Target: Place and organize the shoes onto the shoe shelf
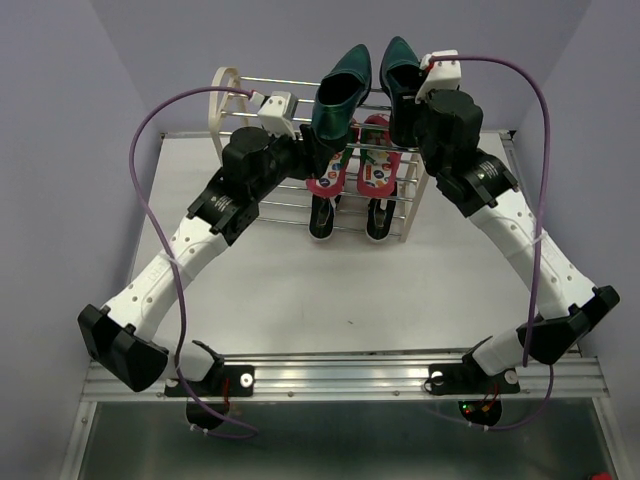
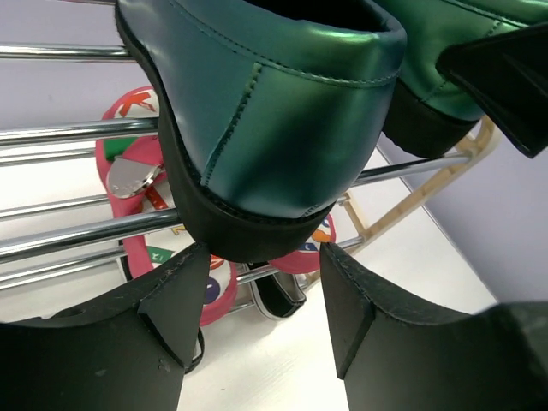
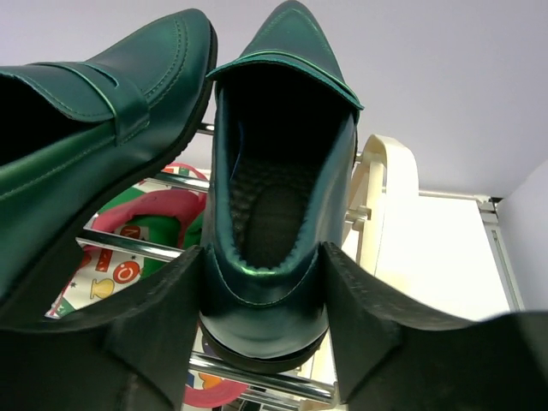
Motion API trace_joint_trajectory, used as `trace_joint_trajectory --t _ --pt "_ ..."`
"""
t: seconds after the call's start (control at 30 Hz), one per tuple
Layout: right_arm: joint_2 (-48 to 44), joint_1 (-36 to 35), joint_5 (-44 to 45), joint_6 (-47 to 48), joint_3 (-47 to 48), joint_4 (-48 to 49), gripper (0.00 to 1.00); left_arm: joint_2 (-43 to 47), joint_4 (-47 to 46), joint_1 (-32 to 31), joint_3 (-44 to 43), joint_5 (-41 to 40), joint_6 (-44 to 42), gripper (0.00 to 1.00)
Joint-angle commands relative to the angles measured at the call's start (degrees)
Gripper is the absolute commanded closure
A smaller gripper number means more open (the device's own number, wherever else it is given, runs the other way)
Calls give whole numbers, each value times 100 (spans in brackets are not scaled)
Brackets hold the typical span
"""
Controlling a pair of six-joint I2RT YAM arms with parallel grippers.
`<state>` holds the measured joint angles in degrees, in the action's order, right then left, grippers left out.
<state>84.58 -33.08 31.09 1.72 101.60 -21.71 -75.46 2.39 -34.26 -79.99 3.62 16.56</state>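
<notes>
Two glossy dark-green loafers lie on the top rods of the cream shoe shelf (image 1: 228, 95). My right gripper (image 1: 412, 112) is shut on the heel of the right loafer (image 1: 400, 70); in the right wrist view both pads press the sides of the loafer (image 3: 278, 197). My left gripper (image 1: 318, 152) is open just below the heel of the left loafer (image 1: 342, 85), whose heel (image 2: 274, 128) rests on a rod beyond the fingertips (image 2: 184, 291). Red flip-flops (image 1: 378, 172) lie on the middle tier. Black sneakers (image 1: 322, 215) stand on the bottom tier.
The shelf stands at the back of the white table (image 1: 300, 290), close to the lilac back wall. Its left half (image 1: 260, 120) holds no shoes. A purple cable (image 1: 150, 150) loops from each wrist. The arm bases sit on the rail at the near edge (image 1: 340, 378).
</notes>
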Motion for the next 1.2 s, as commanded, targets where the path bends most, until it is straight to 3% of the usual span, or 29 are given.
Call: trace_joint_trajectory --t 0.0,0.07,0.27,0.67,0.83,0.97,1.13,1.17 --pt "-354 -14 -76 -31 -70 537 60 -74 -547 -98 -430 262 -188 38" --pt "-380 -14 -191 -66 -79 537 69 -109 -564 -125 -491 288 -179 38" --pt "-529 -14 -560 -381 17 537 78 -171 -565 -169 -527 132 -179 38" --pt "-767 -14 -974 -1051 -18 247 79 -162 -565 -177 -448 42 -118 38" --pt "-741 -14 -965 -1182 -105 98 72 -179 -565 -177 -413 69 -91 38" --pt "-776 -14 -798 -1288 -412 97 57 -136 -556 -177 -351 69 -56 37" --pt "-846 -14 -1227 -1375 -861 536 48 -57 -556 -177 -307 104 -30 34" --pt "-881 -14 -1350 -1419 -922 589 38 -48 -556 -186 -298 113 -30 34"
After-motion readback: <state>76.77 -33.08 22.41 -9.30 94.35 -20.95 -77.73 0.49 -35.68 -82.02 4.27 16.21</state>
